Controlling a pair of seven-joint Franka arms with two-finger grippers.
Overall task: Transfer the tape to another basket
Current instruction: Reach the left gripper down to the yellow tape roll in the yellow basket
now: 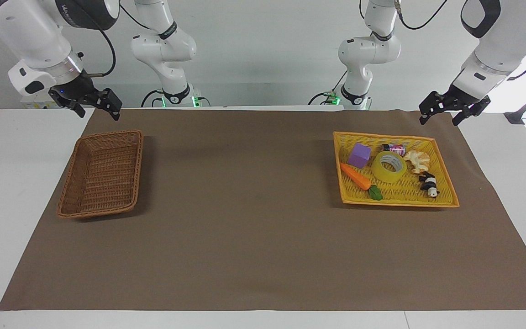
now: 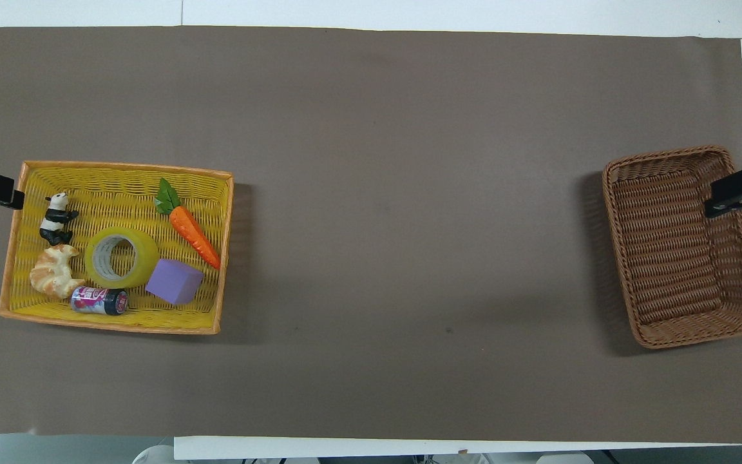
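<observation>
Tools (image 1: 443, 112) open — carrot (image 1: 355, 176) beside tape (image 1: 389, 167)

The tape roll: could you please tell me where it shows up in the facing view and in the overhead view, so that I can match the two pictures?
Facing view: the tape lies right of centre, in the middle of the yellow basket.
Overhead view: the tape lies at the left, in the yellow basket.
Shared landmark: the purple block beside the roll, toward the table's middle.
</observation>
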